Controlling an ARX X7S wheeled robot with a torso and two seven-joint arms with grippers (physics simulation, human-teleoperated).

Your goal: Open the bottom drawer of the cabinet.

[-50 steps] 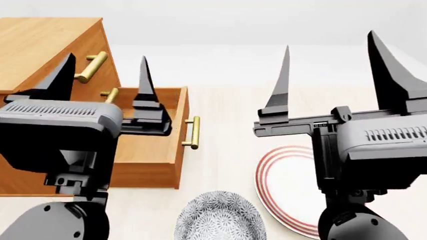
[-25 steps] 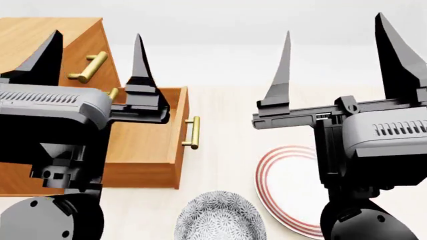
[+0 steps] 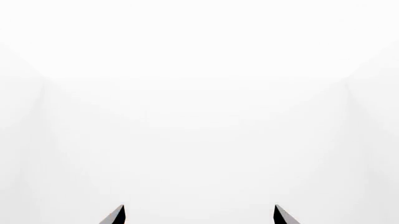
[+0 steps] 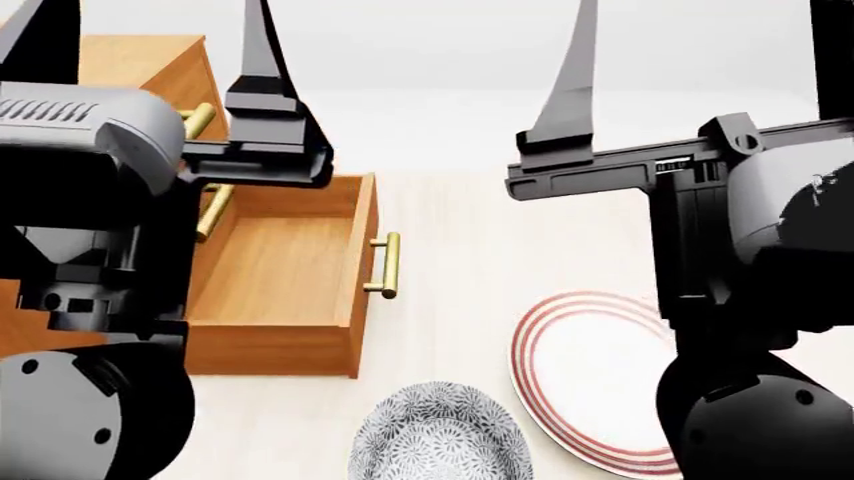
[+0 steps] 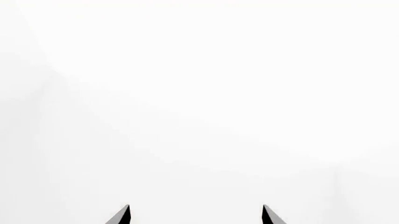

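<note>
Drawer (image 4: 287, 275): pulled out from cabinet (image 4: 140, 60), interior bare, left part hidden by left gripper (image 4: 147, 45).
Grippers: left and right gripper (image 4: 701, 40) both spread, empty; tips cropped.
Bowl (image 4: 441, 435): cut off at frame bottom.

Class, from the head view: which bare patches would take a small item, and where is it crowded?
Free: the bottom drawer, pulled out and empty inside; the tabletop between its handle and the striped plate. Crowded: near edge, where the patterned bowl sits beside the plate.

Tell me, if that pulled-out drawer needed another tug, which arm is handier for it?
Left, probably. The left gripper hangs open over the cabinet side, above the bottom drawer; the right gripper is across by the striped plate.
</note>
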